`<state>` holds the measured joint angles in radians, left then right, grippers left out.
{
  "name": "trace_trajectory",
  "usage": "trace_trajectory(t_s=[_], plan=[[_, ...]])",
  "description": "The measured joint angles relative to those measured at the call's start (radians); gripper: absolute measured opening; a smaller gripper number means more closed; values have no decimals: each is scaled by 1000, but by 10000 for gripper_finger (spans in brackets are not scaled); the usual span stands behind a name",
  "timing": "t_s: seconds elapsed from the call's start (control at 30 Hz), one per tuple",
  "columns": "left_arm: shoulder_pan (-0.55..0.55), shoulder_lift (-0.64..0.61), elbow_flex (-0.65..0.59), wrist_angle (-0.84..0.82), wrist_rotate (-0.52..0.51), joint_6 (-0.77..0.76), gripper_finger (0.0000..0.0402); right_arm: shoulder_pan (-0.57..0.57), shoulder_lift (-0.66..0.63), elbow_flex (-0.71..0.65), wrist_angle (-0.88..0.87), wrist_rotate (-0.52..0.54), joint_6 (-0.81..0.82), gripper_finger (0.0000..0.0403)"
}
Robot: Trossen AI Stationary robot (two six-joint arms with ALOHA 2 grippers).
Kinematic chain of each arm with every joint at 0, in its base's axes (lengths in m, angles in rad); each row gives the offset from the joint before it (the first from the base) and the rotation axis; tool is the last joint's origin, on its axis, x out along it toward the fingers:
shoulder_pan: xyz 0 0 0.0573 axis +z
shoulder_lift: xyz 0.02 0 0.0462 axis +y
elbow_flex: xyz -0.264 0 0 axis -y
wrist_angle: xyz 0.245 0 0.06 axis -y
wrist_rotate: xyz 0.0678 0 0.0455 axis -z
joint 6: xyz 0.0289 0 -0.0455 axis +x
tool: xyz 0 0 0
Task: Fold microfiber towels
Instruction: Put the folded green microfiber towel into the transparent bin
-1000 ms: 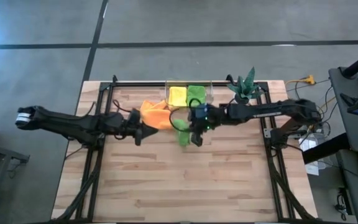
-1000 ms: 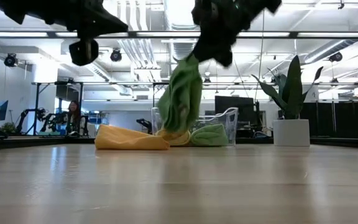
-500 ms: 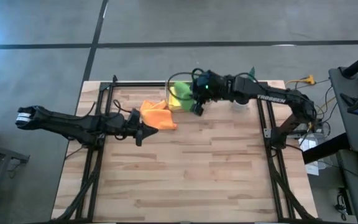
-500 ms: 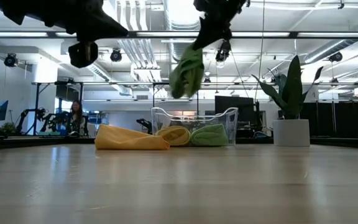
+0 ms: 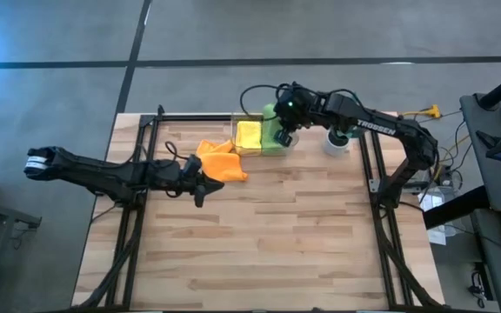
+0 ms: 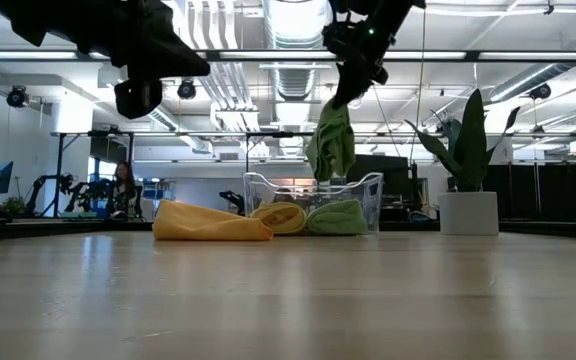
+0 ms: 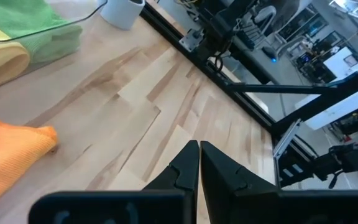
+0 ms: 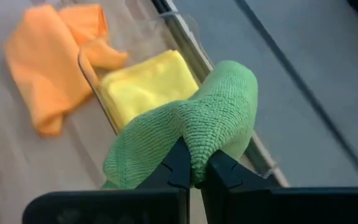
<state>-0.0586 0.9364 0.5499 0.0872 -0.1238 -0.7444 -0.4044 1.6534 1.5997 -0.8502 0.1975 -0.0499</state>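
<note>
A lime green towel (image 6: 333, 140) hangs from my right gripper (image 6: 353, 85), which is shut on it above the clear bin (image 6: 366, 195) at the table's far edge. A folded yellow towel (image 5: 248, 135) and a folded green towel (image 6: 338, 217) lie in the bin. The orange towel (image 5: 220, 161) lies crumpled on the table to the left of the bin. My left gripper (image 5: 205, 184) is shut and hovers just near of the orange towel, touching nothing. My right gripper pinches a bunched fold of the green towel (image 8: 197, 146) between its two fingers, several layers thick. The cloth bulges out past the fingertips (image 8: 179, 163). The fingers slant down from the table's right side. The towel hangs slack below them, its lower end (image 6: 333, 172) clear of the bin.
A spiky green plant in a white pot (image 5: 336, 141) stands just right of the bin, close under my right arm. A black frame (image 5: 368, 165) runs along the table's left, right and far edges. Bare wood (image 5: 268, 243) fills the near half.
My right gripper has swung from the table's middle toward the far edge and risen, carrying the green towel. The towel, which hung low near the tabletop, now hangs above the bin.
</note>
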Motion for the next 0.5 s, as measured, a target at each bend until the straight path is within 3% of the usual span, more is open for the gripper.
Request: trace_trajectory(t_s=[0.5], plan=[[0, 19, 0, 1, 0, 1, 0, -39, 81, -1, 174, -119, 539, 9]])
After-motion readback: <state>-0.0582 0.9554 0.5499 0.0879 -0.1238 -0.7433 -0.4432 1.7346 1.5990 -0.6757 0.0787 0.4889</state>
